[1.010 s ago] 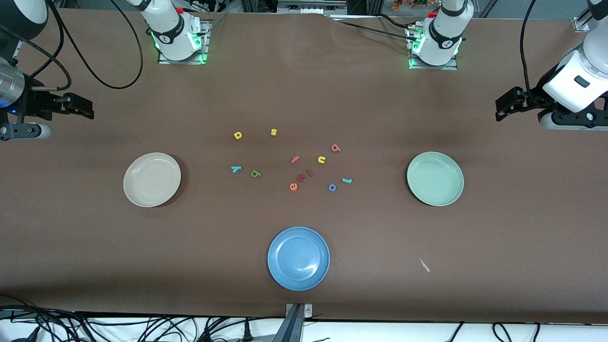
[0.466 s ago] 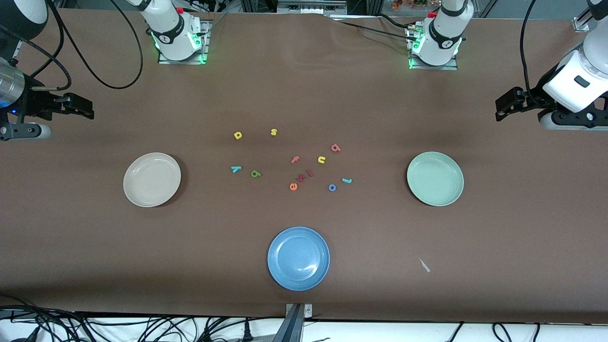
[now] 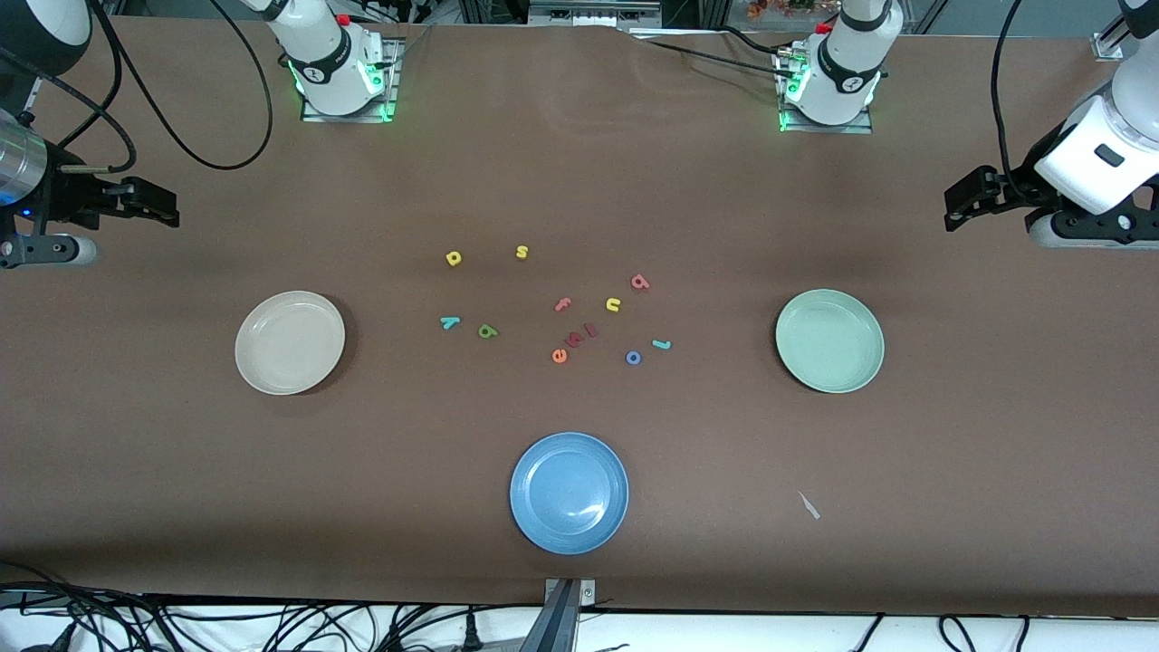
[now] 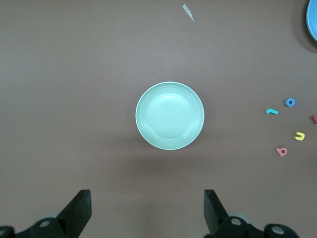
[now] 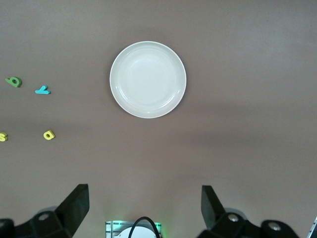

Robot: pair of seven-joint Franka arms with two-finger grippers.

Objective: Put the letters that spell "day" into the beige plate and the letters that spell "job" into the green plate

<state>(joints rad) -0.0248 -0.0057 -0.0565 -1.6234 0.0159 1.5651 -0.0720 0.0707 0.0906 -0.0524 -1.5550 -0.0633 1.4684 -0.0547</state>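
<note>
Front view, plates: the round cream-beige shallow plate (image 3: 290, 342) lies toward the right arm's end of the table, the round pale mint-green shallow plate (image 3: 829, 340) toward the left arm's end, and a round blue plate (image 3: 569, 492) nearest the front camera; all three hold nothing.

Front view, "day" letters: the yellow foam letter with a round bowl (image 3: 454, 259), the olive-green foam letter (image 3: 488, 331) and the teal forked foam "y" (image 3: 449, 321) lie on the brown table (image 3: 579, 181) between the beige plate and the middle cluster.

Front view, "job" letters: the teal hooked foam stick (image 3: 662, 344) and the blue foam ring "o" (image 3: 633, 358) lie just beside each other; the pinkish-red foam letter with a bowl (image 3: 640, 282) lies farther from the camera.

Front view, arms: both wait high at the table's ends, nothing carried.

Left wrist view: the left gripper (image 4: 144, 210) hangs above the green plate, fingers spread wide and empty.

Right wrist view: the right gripper (image 5: 143, 208) hangs above the beige plate, fingers likewise wide apart, holding nothing.

Handling, judged: the letters look very light, soft and flat, so they may slide or tip when touched. A pinch across a stem or the ring's opposite edges, pads low to the table, seems best.
</note>
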